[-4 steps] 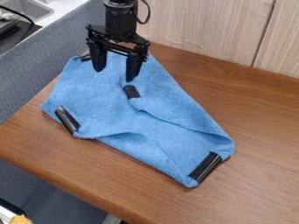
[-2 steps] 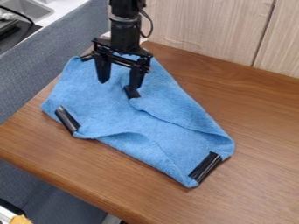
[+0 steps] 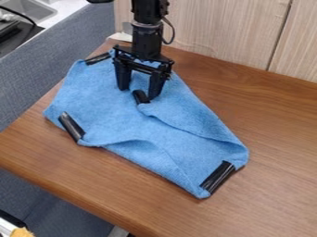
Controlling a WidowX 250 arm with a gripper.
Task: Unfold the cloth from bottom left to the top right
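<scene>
while the brown wooden table [image 3: 278,125] spreads beneath everything, the blue cloth [image 3: 102,99] lies on its left part, partly folded over itself, one edge running in a slant down to the lower right. over the cloth's upper part hangs the black gripper [image 3: 138,92] — released, its two fingers spread apart — and by their tips sits a small black strip [image 3: 140,96] at the folded-in corner, with longer black strips [image 3: 218,177] at the outer corners.

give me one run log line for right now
tool: open, by middle black strip | cloth: partly folded, on table | unfolding: not finished
</scene>
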